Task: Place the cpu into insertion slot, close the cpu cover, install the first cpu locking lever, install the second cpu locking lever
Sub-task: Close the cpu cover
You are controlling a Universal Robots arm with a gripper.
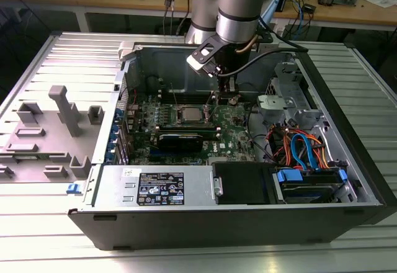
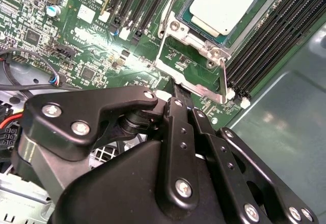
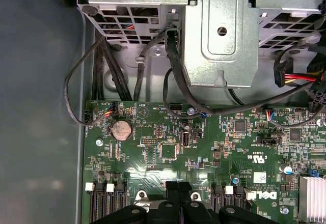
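Observation:
The cpu (image 2: 224,2), a square chip with a silvery top, lies in the insertion slot (image 2: 177,27) on the green board; in the exterior view the cpu (image 1: 188,113) sits mid-board inside the open case. The cpu cover (image 2: 164,56), a thin metal frame with a square window, is swung open, away from the socket. A thin locking lever (image 2: 224,79) stands along one side of it. My gripper (image 2: 175,89) is shut, its fingertips meeting right at the cover's free edge; whether they pinch it I cannot tell. The gripper (image 1: 217,96) hangs just to the exterior view's right of the socket.
Long black memory slots (image 2: 265,46) flank the socket. A metal drive cage (image 3: 219,30) with black cables (image 3: 102,66) lies beyond the board edge, near a coin battery (image 3: 121,130). Blue and orange cables (image 1: 304,149) fill the case's right. A grey fixture (image 1: 59,124) stands outside.

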